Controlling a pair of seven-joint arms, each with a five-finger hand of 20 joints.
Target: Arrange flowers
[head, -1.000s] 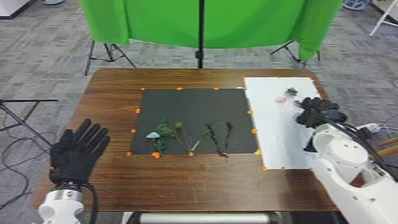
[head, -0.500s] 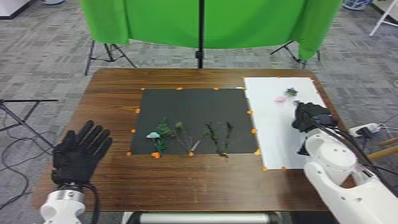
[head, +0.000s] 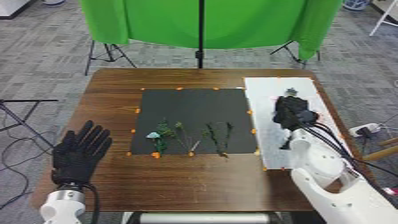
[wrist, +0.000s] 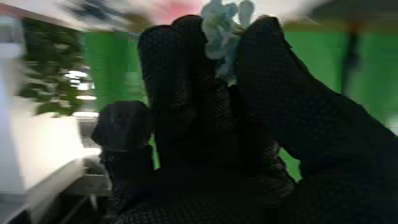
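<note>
Right hand (head: 293,111) over the white sheet (head: 266,95), pinching a pale blue-green flower (wrist: 222,37) between thumb and fingers. The bloom sits at the fingertips, its petals extending past them, its lower part lying between thumb and fingers. A pink bloom (wrist: 179,7), blurred in the right wrist view, lies beyond the fingertips, apart from the hand. On the sheet, just beyond the hand, a small bluish-green flower (head: 291,92). Left hand (head: 78,157) spread at the table's left side, well apart from the dark mat (head: 182,107). On the mat's near part: a light-blue bloom (head: 153,135) and thin green stems (head: 213,134).
</note>
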